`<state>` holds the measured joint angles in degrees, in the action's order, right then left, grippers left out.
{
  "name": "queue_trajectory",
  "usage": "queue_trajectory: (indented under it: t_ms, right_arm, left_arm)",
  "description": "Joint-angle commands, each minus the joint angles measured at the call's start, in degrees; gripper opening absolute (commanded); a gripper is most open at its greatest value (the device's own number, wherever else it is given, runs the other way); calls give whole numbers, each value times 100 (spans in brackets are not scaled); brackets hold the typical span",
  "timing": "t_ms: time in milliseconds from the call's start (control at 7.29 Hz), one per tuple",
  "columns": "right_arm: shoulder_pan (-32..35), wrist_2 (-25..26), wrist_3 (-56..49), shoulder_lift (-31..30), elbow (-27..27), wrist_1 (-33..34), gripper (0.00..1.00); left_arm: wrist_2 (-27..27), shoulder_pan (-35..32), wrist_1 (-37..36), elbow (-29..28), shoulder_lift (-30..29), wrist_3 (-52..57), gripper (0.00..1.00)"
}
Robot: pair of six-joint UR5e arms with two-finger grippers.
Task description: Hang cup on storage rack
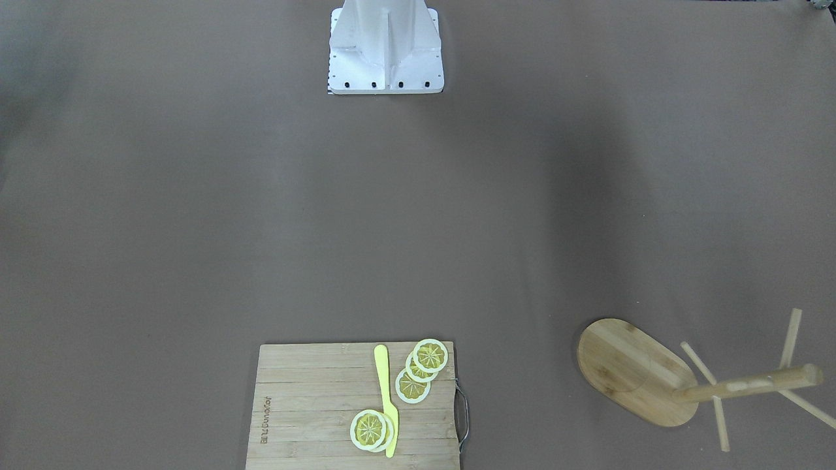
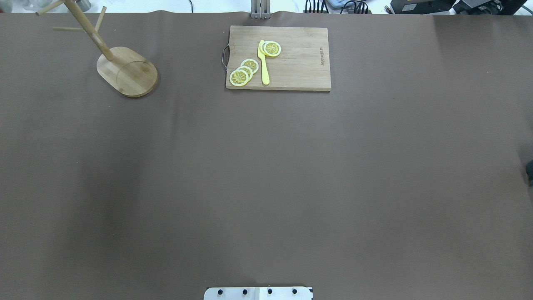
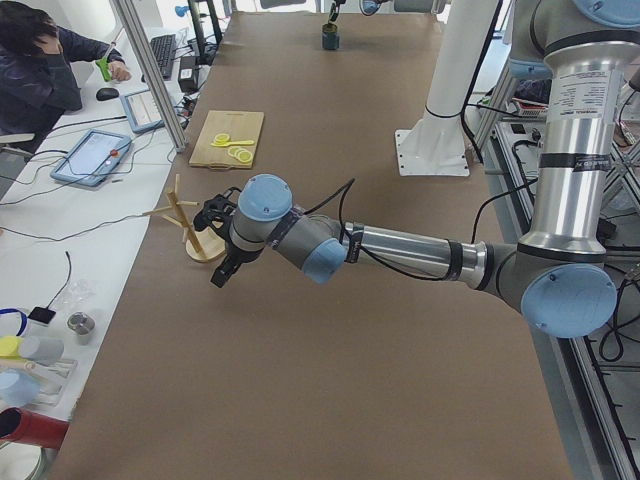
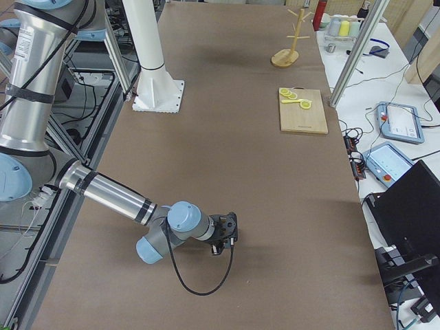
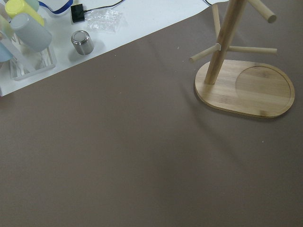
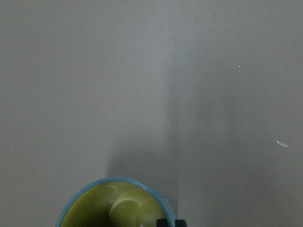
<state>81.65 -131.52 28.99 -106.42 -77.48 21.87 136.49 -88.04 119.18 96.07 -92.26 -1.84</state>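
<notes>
Broadly, the task's things sit at opposite ends of the table (image 2: 266,187). The storage rack (image 2: 126,71) stands upright at the far corner on the robot's left, its pegs (image 5: 255,49) bare. The left gripper (image 3: 220,272) hangs just beside the rack, at the end of a left arm stretched long and nearly level over the table with the wrist turned down. Its jaws are wide open. At centre, by the far edge, lies a cutting board (image 2: 300,62) with lemon slices (image 2: 245,71) and a yellow knife (image 2: 263,62); none of these belongs to the task. The cup (image 6: 115,204) stands mouth up at the robot's right end, well apart from the rack and directly below the right wrist camera. The right gripper (image 4: 227,237) is low over it, with the forearm sloping down to a bent wrist. Its jaws are slightly open and closing. The step in hand appears to be the pick-up. Grip the cup wall away from the handle, which no view shows, so the loop is free for a peg. Lift straight up before travelling. Given the separation, a hand-over to the left arm is probably required.
</notes>
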Motion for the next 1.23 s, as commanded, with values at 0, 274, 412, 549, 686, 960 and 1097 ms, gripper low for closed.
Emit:
queue_trajectory:
  t_ms: [0,274,412,549,686,960,1097]
  right_arm:
    - [114,-163,1,85,-74,115,0]
    - [342,-279,71,585,-869,1663,0]
    - [299,-261,324,883,-1483,2672,0]
    - [107,-200,831,1190,-2020,3457,0]
    - [-234,27,1445,1602,-2322,4013,0]
    - [-1400,799,3479,2743,-2509,4500,0]
    - [-2076,1403,4369,3332,-2518,4815,0]
  left_arm:
    - [0,6,0,-9,-3,0,98]
    - [9,15,0,-9,6,-9,98]
    - [9,15,0,-9,6,-44,98]
    - [9,67,9,0,6,-105,98]
    - [9,102,0,0,-3,-114,98]
    - [17,138,9,8,-11,-228,98]
    - [18,155,9,8,-11,-237,98]
